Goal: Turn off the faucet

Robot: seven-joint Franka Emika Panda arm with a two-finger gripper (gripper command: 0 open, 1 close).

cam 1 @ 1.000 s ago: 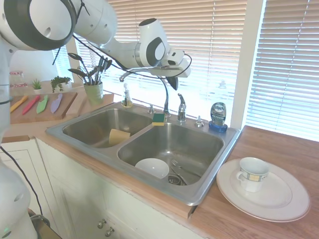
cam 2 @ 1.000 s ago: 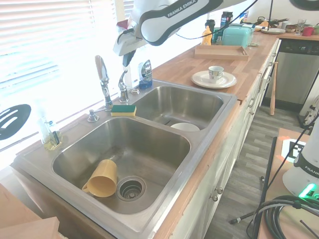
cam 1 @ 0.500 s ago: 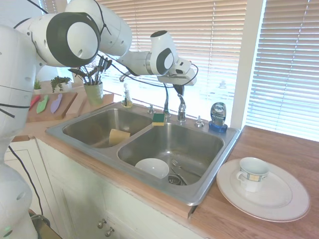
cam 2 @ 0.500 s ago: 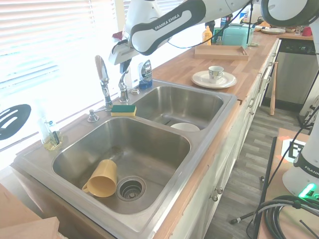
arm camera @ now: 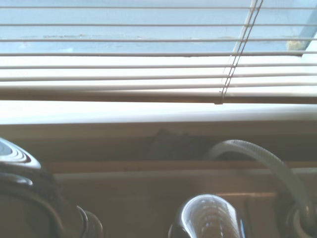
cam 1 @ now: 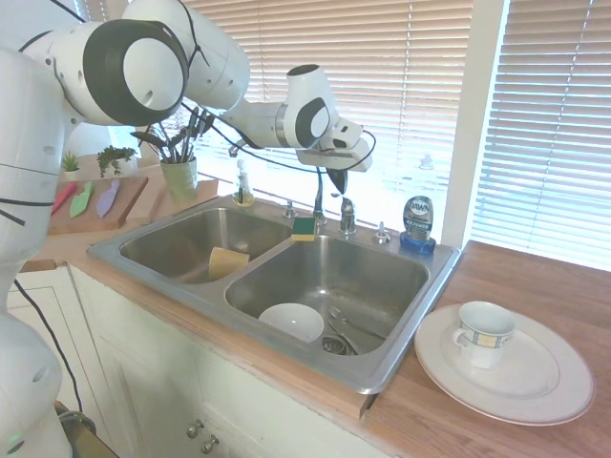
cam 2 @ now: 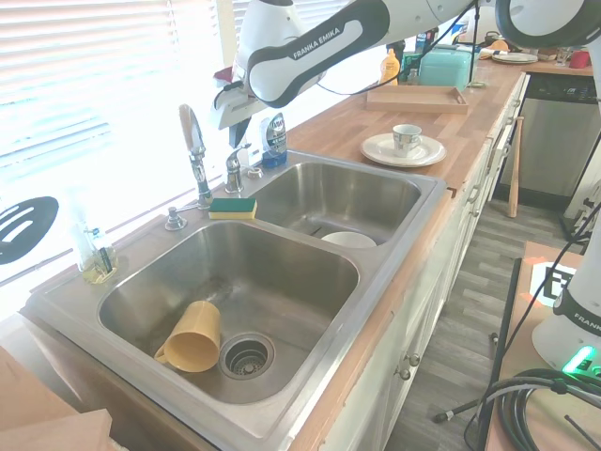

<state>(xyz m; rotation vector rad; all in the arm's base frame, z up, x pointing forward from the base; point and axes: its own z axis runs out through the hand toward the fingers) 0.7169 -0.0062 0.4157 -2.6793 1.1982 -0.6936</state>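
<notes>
The faucet's tall chrome gooseneck spout (cam 1: 316, 181) (cam 2: 192, 141) rises behind the divider of the double sink (cam 1: 143, 246). Its short chrome lever handle (cam 1: 347, 216) (cam 2: 236, 166) stands just right of the spout base and sits low, tilted down. My gripper (cam 1: 336, 181) (cam 2: 231, 111) hangs fingers-down a little above the handle, apart from it. Its dark fingers look pressed together with nothing between them. In the wrist view a rounded chrome top (arm camera: 208, 218) shows below the window blinds. I see no water running from the spout.
A blue dish-soap bottle (cam 1: 417, 221) (cam 2: 273, 136) and a small sprayer knob (cam 1: 382, 232) stand right of the handle. A green-yellow sponge (cam 1: 305, 228) lies on the divider. A white bowl (cam 1: 291, 322), a yellow cup (cam 2: 192, 336) and a plate (cam 1: 544, 391) with a mug are nearby.
The lever handle stood taller before and now sits lower, tilted down. My gripper came down over it and now hangs just above it.
</notes>
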